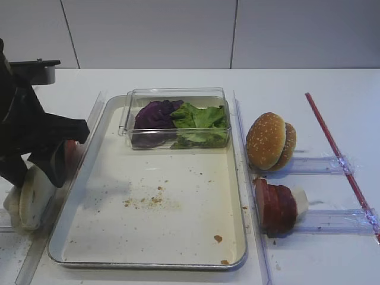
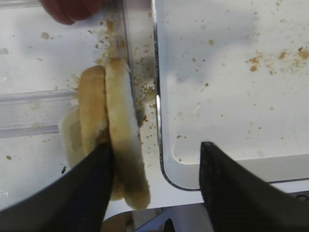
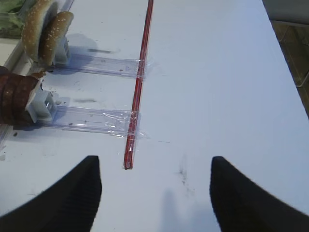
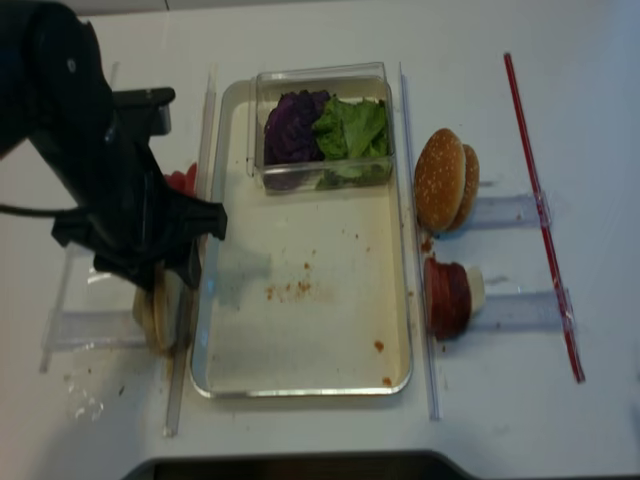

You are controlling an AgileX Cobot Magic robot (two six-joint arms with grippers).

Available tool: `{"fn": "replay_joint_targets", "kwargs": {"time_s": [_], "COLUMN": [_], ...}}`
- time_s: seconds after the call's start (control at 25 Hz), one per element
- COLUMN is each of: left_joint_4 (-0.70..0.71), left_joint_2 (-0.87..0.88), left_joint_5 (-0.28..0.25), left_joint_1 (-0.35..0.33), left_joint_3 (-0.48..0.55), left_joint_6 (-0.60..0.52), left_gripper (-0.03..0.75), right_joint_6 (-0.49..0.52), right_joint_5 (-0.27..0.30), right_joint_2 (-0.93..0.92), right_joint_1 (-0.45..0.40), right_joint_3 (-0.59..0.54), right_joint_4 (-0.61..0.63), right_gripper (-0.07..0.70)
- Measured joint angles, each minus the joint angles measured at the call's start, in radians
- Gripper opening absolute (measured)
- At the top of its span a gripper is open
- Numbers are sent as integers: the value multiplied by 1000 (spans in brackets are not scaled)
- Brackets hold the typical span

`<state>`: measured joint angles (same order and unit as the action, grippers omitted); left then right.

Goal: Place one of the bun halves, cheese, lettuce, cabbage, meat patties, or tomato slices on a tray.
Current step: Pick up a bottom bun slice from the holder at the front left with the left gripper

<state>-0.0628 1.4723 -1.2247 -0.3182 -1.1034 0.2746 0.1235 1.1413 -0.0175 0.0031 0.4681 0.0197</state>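
Two pale bun halves stand on edge in a clear holder just left of the metal tray. My left gripper hangs open over them. Its left finger sits wedged between the two halves, and its right finger is above the tray's near-left corner, so the right-hand half and the rim lie between the jaws. Purple cabbage and green lettuce fill a clear box at the tray's far end. Meat patties stand right of the tray. Tomato slices peek out behind the left arm. My right gripper is open over bare table. No cheese shows.
Sesame-seeded bun halves stand in a clear holder right of the tray. A red strip runs along the table farther right, taped over the clear rails. Crumbs dot the tray floor.
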Motion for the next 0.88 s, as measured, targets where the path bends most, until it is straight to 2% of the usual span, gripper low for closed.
{"fn": "replay_joint_targets", "kwargs": {"time_s": [0.16,0.44,0.72,0.88], "left_joint_4": [0,22,51,55], "left_joint_2": [9,12,12,14], "left_joint_5": [0,0,-2,-2], "left_joint_1": [0,0,0,0], "left_joint_3": [-5,-7,-7,-7], "left_joint_6": [6,24,46,46], "left_gripper": [365,246,211,158], "right_joint_6": [0,0,0,0], "right_joint_5": [0,0,0,0], "right_joint_2": [0,0,0,0], "right_joint_1": [0,0,0,0], "right_joint_3": [0,0,0,0], "right_joint_4": [0,0,0,0], "right_gripper": [506,506,506,506]}}
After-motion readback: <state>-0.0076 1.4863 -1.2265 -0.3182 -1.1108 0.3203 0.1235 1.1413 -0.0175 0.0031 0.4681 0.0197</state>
